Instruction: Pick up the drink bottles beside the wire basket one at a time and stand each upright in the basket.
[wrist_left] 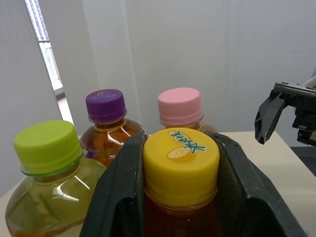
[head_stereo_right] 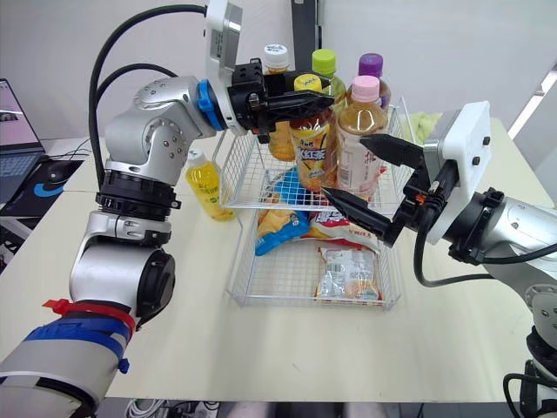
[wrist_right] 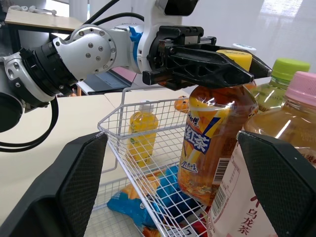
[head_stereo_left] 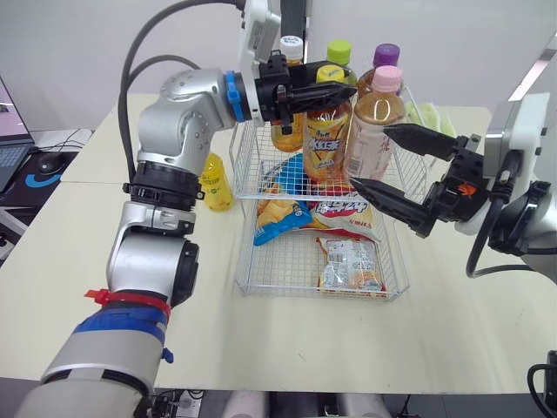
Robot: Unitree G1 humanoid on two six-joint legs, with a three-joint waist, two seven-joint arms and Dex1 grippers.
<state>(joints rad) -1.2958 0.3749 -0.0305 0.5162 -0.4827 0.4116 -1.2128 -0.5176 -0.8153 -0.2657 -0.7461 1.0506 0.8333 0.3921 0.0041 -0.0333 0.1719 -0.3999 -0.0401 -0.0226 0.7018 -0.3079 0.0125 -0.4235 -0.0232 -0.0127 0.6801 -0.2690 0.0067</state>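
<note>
The left hand (head_stereo_left: 344, 94) is closed on the neck of the yellow-cap bottle (head_stereo_left: 326, 131), one black finger on each side just under the cap, and holds it upright over the upper basket (head_stereo_left: 261, 279). Whether the bottle's base rests on the wire floor cannot be told. The bottle holds amber tea and has an orange and yellow label with a barcode. The right hand (head_stereo_left: 370, 157) is spread wide and holds nothing. Its two fingers reach in from the basket's right side, one above the other, by the pink-cap bottle (head_stereo_left: 376, 117). Whether they touch that bottle cannot be told. The pink-cap bottle stands upright just right of the held one, full of pale amber drink, with a white label. Behind these two stand a green-cap bottle (head_stereo_left: 338, 52) and a purple-cap bottle (head_stereo_left: 385, 57), and a white-cap bottle (head_stereo_left: 290, 45) shows behind the left hand, all upright at the basket's far end. A small bottle (head_stereo_left: 216, 183) of yellow drink stands on the table (head_stereo_left: 435, 348) just outside the basket's left wall. Snack packs lie flat in the lower basket, beneath the one with the bottles: a blue one (head_stereo_left: 278, 213) and a clear one (head_stereo_left: 348, 266).
</note>
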